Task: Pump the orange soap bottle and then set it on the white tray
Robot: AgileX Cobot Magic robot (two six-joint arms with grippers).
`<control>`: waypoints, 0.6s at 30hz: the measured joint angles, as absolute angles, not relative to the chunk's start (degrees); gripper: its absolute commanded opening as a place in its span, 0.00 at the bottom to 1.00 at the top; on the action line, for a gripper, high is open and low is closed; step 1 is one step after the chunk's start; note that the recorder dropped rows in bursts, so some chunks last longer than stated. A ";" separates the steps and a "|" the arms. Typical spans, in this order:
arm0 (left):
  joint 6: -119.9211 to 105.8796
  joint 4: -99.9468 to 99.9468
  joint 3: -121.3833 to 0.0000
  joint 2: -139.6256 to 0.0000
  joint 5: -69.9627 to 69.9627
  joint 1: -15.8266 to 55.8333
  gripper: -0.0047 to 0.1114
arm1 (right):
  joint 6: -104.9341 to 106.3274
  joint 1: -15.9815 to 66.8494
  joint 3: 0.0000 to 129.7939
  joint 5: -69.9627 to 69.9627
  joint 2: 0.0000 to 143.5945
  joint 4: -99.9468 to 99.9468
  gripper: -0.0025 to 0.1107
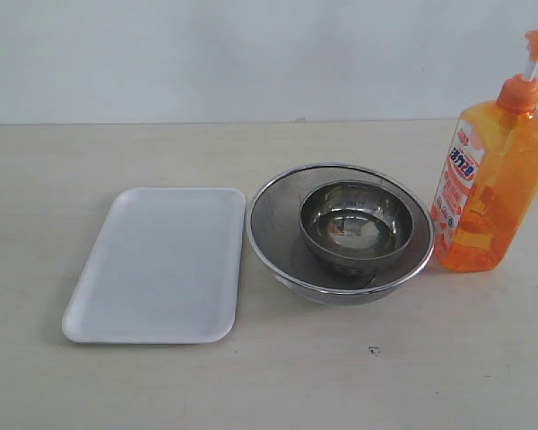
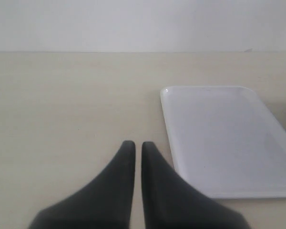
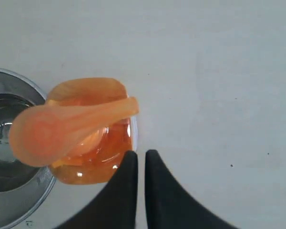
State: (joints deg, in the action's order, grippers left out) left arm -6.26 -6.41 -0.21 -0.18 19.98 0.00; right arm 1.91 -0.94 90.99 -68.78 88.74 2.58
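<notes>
The orange soap bottle (image 1: 493,184) stands upright at the right of the table, beside the steel bowls, its pump head raised on a white stem. From above, the right wrist view shows the bottle (image 3: 81,126) with its pump head over it. My right gripper (image 3: 141,153) hovers above, next to the bottle's edge, shut and holding nothing. The white tray (image 1: 160,266) lies flat on the left of the table with nothing on it. My left gripper (image 2: 135,144) is shut and holds nothing, just off a corner of the tray (image 2: 226,138). Neither gripper appears in the exterior view.
A large steel bowl (image 1: 273,215) with a smaller steel bowl (image 1: 356,222) inside it sits between tray and bottle; its rim (image 3: 16,157) shows beside the bottle. A pale wall rises behind the table.
</notes>
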 measured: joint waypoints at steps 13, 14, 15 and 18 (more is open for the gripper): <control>-6.26 -6.41 -0.21 -0.18 19.98 0.00 0.08 | 3.06 -0.94 91.15 -62.94 88.88 3.46 0.02; -6.26 -6.41 -0.21 -0.18 19.98 0.00 0.08 | 3.06 -0.94 91.15 -62.71 89.18 3.59 0.02; -6.26 -6.41 -0.21 -0.18 19.98 0.00 0.08 | 3.15 -0.94 91.25 -62.53 89.50 3.59 0.02; -6.26 -6.41 -0.21 -0.18 19.98 0.00 0.08 | 3.40 -0.94 91.25 -62.41 90.94 3.84 0.02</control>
State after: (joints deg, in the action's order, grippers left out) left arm -6.26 -6.41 -0.21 -0.18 19.98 0.00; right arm 3.40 -0.94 91.25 -62.41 90.94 3.84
